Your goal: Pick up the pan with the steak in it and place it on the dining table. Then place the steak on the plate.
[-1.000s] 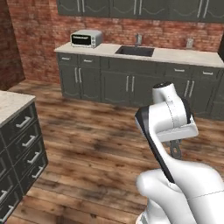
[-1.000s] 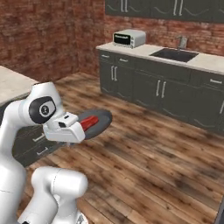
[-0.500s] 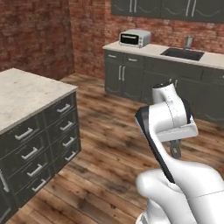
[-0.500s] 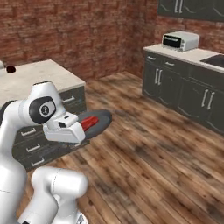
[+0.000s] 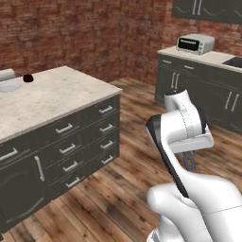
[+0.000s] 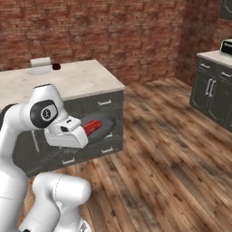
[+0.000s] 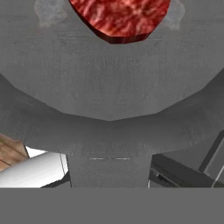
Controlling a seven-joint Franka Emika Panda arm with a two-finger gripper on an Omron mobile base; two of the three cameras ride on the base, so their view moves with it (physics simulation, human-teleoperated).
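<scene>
Brick wall and wood floor fill the background; the dining table sits at left of the left base view, its beige tabletop carrying the plate and a small dark red ball at far upper left. In the right base view, centre left, the end effector pinches the handle of the pan, held tilted in the air beside the drawers. The steak lies in the pan, top of the hand view.

Step in hand, judged: carrying the pan to the table. Next move calls for lifting it above the tabletop edge and setting it down near the plate.
</scene>
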